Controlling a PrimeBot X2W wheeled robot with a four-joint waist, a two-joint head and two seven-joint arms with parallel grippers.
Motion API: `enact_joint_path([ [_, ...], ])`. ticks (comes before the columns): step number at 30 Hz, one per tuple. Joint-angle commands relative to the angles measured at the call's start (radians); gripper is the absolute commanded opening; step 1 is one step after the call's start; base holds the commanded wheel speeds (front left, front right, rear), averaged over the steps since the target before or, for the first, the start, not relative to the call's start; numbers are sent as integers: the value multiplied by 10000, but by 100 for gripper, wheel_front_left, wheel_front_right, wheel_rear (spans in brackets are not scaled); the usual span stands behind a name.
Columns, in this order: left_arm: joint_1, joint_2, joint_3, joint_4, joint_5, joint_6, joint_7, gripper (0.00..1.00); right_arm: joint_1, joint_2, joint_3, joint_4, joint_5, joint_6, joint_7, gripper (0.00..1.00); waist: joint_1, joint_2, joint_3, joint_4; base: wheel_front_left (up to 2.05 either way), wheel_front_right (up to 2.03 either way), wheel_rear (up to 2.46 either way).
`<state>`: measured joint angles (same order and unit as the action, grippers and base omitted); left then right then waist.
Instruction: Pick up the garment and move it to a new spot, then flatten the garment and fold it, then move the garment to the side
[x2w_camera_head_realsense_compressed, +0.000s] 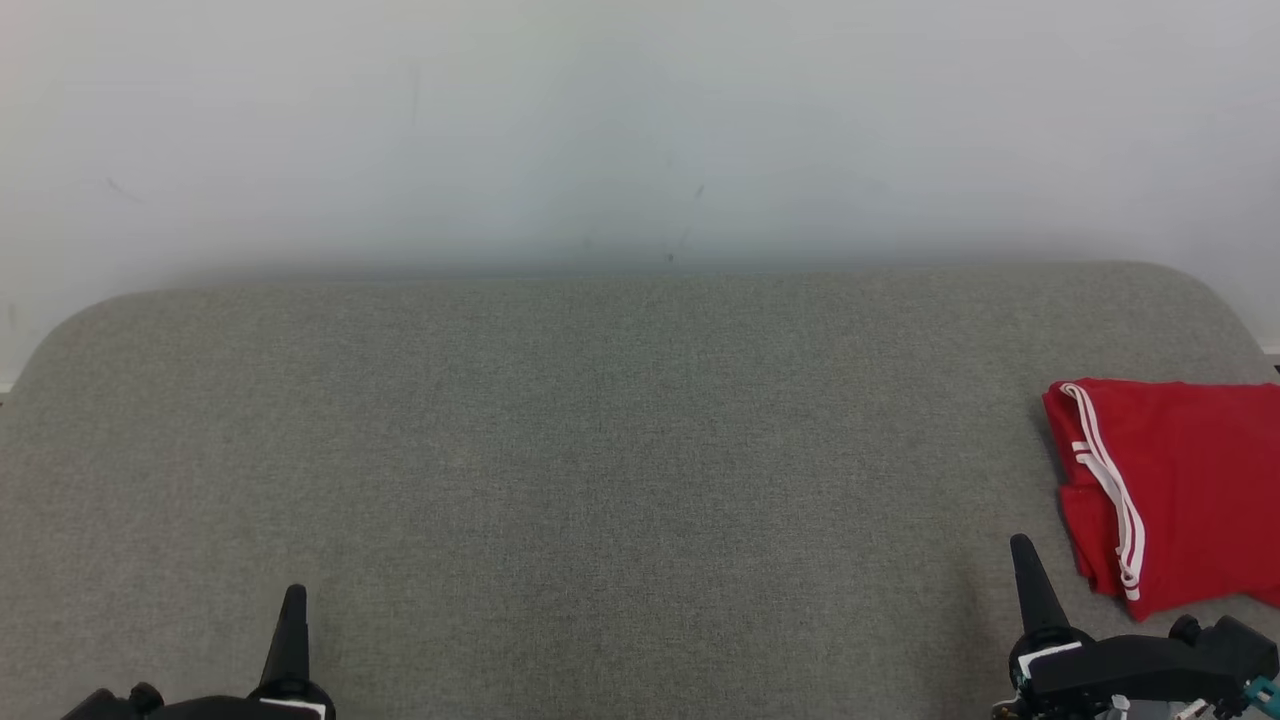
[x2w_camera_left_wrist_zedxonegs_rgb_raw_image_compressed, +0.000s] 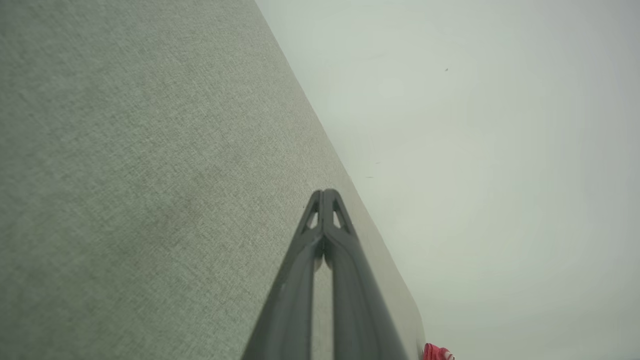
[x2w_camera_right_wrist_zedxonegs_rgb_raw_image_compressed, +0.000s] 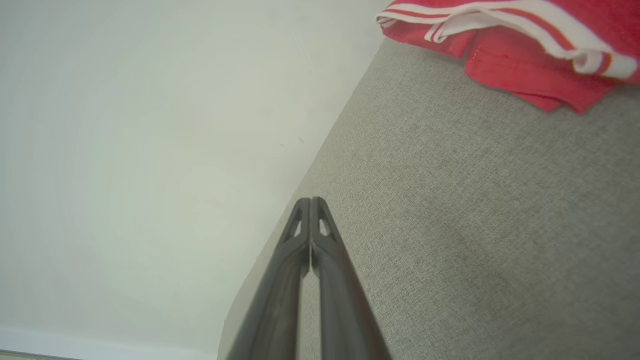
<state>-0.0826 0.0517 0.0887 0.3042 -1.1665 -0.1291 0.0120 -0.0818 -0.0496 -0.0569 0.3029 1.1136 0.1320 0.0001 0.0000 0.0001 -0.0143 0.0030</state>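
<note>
The red garment (x2w_camera_head_realsense_compressed: 1185, 480), soft cloth with white stripes, lies folded at the right edge of the grey woven surface (x2w_camera_head_realsense_compressed: 600, 450) with rounded corners. The left gripper (x2w_camera_head_realsense_compressed: 294, 600) and the right gripper (x2w_camera_head_realsense_compressed: 1022, 552) have their thin dark fingers pressed together, holding nothing.

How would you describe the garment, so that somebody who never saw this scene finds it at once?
Start from the wide grey fabric surface that stands against the pale wall. At its right edge, just beyond the right hand, lies the garment, loosely folded. It is bright red with white stripes along one side, the only coloured thing on the grey cloth.
</note>
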Motion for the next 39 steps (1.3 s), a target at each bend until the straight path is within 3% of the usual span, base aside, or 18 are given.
enact_joint_path([
  [1, -228, 56, 36, -66, -145, -15, 57, 0, -189, -8, -42, -116, 184, -13, 39, 0, 0, -1, 2, 0, 0, 0, 0],
  [39, -1090, 43, 312, 347, -3124, -23, 1064, 0, -571, -9, -379, -185, 3574, -19, 510, 0, 0, -1, 138, -22, 0, 0, 0],
])
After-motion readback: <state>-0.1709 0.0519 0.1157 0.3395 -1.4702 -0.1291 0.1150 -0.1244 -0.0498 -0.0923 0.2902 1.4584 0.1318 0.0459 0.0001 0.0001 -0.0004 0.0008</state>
